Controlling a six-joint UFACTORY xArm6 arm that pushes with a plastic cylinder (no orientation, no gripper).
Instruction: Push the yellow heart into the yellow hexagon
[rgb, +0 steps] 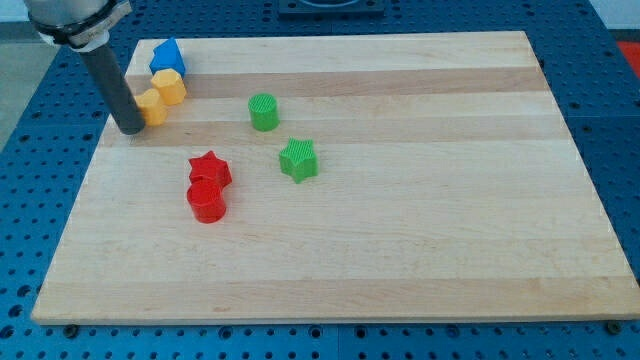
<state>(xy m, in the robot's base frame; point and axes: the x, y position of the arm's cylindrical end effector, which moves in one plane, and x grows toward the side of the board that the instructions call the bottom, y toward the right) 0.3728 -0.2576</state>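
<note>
The yellow heart (152, 106) lies near the board's top left corner. The yellow hexagon (170, 86) sits just above and to the right of it, almost touching it. My tip (131, 130) rests on the board right at the heart's left side, touching or nearly touching it. The rod rises up and to the left from there.
A blue block (167, 55) sits just above the hexagon at the board's top edge. A green cylinder (264, 111) and a green star (298, 159) lie right of centre-left. A red star (210, 170) and red cylinder (207, 200) sit together below. The wooden board (420, 230) lies on a blue table.
</note>
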